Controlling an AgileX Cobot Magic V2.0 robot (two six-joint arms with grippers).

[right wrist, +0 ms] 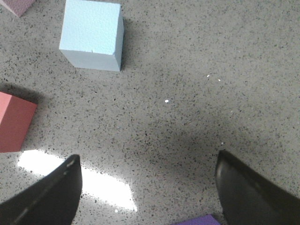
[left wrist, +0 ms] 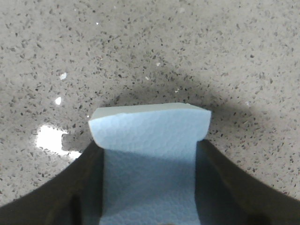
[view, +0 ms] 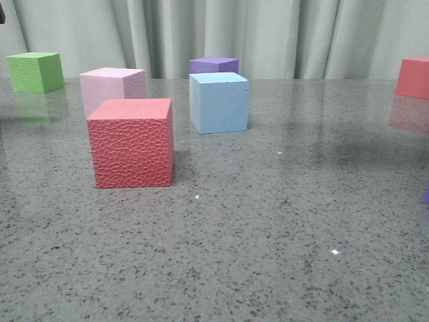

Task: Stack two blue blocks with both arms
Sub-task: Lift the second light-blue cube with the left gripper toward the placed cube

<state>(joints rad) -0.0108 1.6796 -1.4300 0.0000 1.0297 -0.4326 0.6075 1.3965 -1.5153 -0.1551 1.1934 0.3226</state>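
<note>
One pale blue block [view: 219,102] stands on the grey table behind the middle; only a dark tip of my left gripper shows in the front view. It also shows in the right wrist view [right wrist: 91,35], well ahead of my right gripper [right wrist: 148,157], which is open and empty above bare table. My left gripper [left wrist: 150,145] is shut on the second blue block [left wrist: 149,129]; both fingers press its sides. The block casts a shadow on the speckled table beneath it.
A red textured cube [view: 131,142] stands front left, with a pink cube [view: 112,87] behind it. A green cube [view: 35,71] is at the far left, a purple cube [view: 214,65] behind the blue block and a red cube [view: 413,77] at the far right. A purple corner [right wrist: 199,220] lies by my right gripper.
</note>
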